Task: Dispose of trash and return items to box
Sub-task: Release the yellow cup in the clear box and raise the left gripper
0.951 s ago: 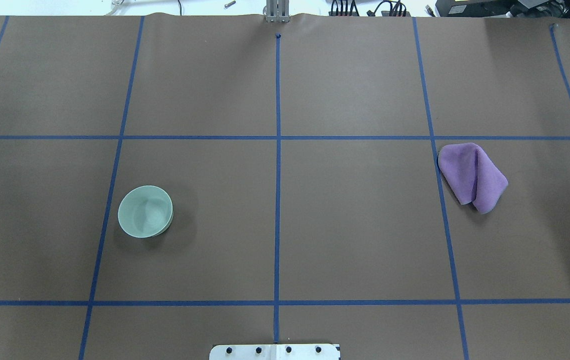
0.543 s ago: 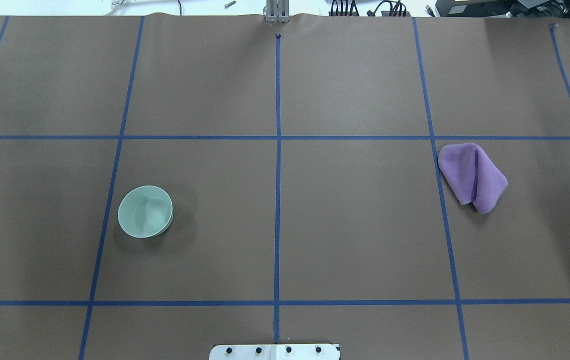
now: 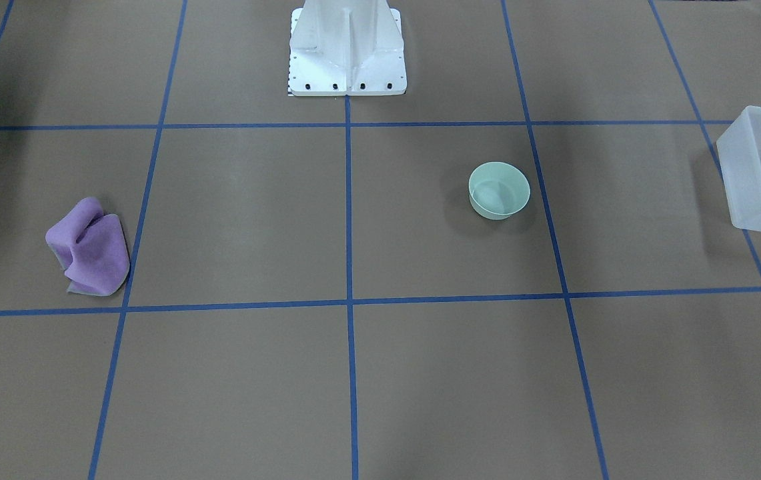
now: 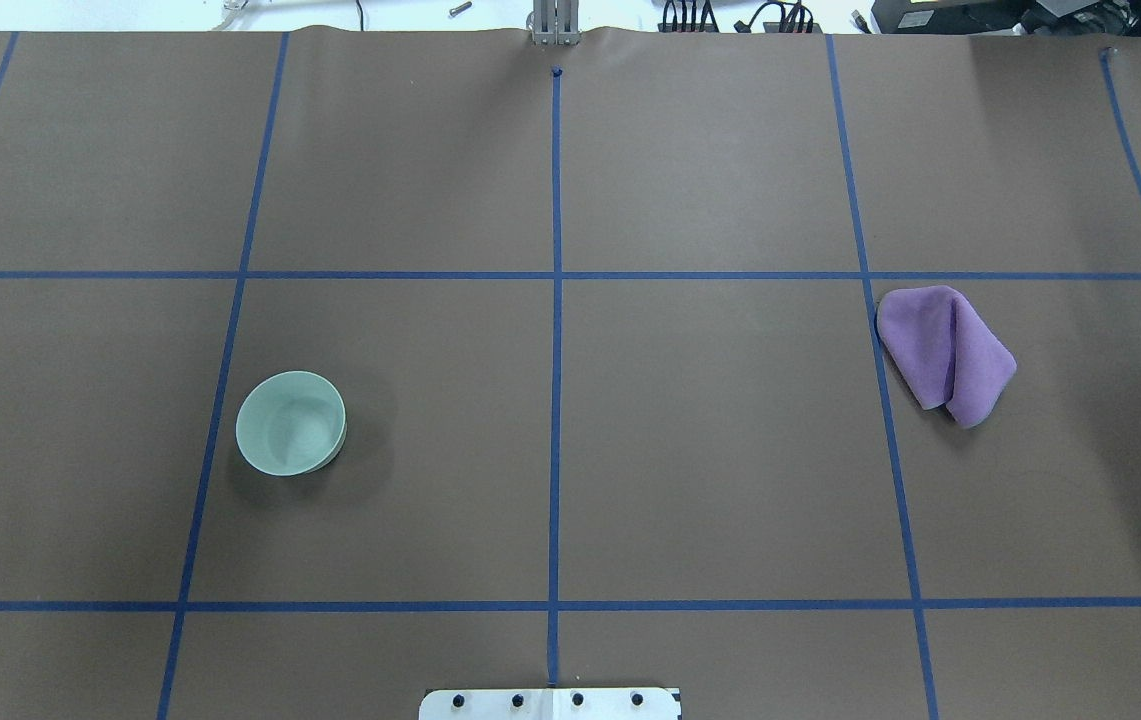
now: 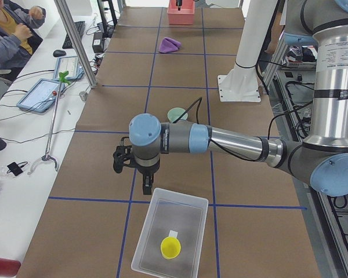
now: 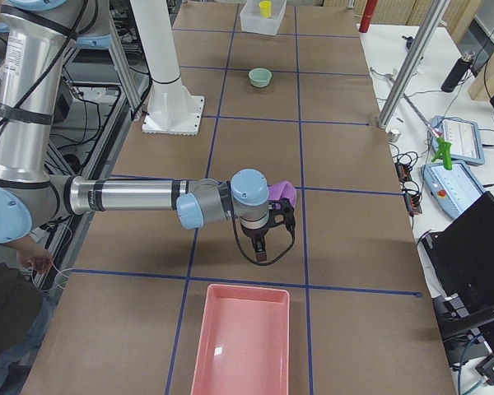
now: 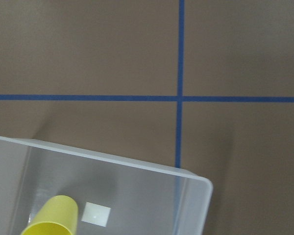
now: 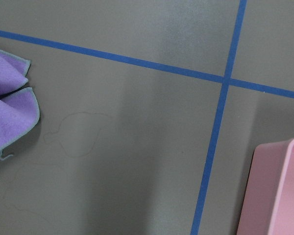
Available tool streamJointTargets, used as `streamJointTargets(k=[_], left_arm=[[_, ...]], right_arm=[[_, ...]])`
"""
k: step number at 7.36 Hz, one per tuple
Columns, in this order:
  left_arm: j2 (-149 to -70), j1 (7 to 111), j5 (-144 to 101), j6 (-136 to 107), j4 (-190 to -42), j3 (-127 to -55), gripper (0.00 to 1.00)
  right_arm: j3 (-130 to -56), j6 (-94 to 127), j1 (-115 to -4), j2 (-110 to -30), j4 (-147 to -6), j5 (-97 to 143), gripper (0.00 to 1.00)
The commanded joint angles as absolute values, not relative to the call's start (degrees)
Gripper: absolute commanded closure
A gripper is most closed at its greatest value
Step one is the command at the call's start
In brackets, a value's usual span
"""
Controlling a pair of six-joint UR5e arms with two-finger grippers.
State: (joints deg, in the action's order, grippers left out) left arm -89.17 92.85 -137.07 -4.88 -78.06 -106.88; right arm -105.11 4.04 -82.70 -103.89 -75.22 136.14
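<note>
A mint-green bowl [image 4: 291, 423] [image 3: 499, 190] stands upright and empty on the brown table. The yellow cup [image 5: 170, 248] [image 7: 51, 218] lies inside the frosted box [image 5: 180, 200] [image 3: 730, 167] at the table's left end. My left gripper [image 5: 146, 190] hangs just beyond the box's rim, fingers down; I cannot tell if it is open. My right gripper [image 6: 261, 252] hovers beside a crumpled purple cloth [image 4: 945, 352] [image 8: 10, 107]; its state I cannot tell either. Trash of any other kind is out of view.
A pink tray [image 6: 239, 346] [image 8: 279, 191] sits at the table's right end, near my right gripper. The white pedestal base [image 3: 347, 47] stands at the robot's side. People sit or stand beside the table in both side views.
</note>
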Motion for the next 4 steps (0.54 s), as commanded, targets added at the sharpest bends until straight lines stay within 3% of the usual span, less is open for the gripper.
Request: streamJointTargets(k=[1,4], left_arm=[[-92.08,79.52,-137.2,-28.63,-79.78,-115.29,0.03],[-96.74,54.59,-127.05,-64.84,-97.78,-113.57,0.03]], right_arm=[[-105.12,4.04,-82.71,-103.89,-75.15,136.14,0.0],[-105.12,4.04,-82.71,-103.89,-75.15,136.14,0.0]])
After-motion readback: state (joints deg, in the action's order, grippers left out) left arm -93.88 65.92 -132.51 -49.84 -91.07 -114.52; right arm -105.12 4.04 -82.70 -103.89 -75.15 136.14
